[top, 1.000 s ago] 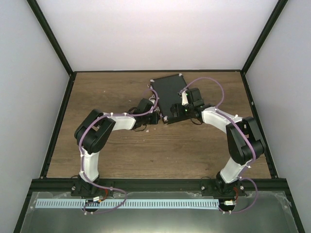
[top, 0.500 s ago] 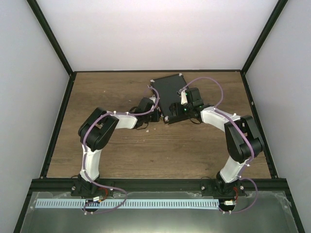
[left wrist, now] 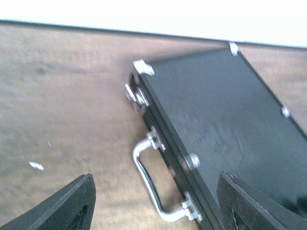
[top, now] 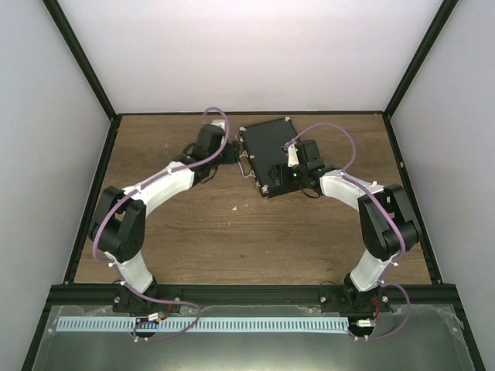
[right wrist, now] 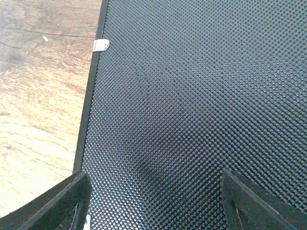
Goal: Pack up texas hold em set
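Observation:
The texas hold em set shows as a black briefcase (top: 265,147), lid down, lying flat at the back middle of the table. In the left wrist view its pebbled lid (left wrist: 225,115) has silver corners, a latch (left wrist: 135,95) and a silver handle (left wrist: 147,184) on the side facing me. My left gripper (top: 233,150) is at the case's left side, open, and the handle lies well below its spread fingers (left wrist: 64,207) without touching them. Open as well, my right gripper (top: 281,173) hovers just over the lid (right wrist: 192,105) near its front edge, holding nothing.
The brown wooden table (top: 193,232) is fenced by a black frame and white walls. A small white speck (top: 234,207) lies on the wood in front of the case, and another speck (left wrist: 36,166) shows to the left of the handle.
My left arm has swung from the case's near-left corner back to its left side, and its jaws have opened. The right arm has held still.

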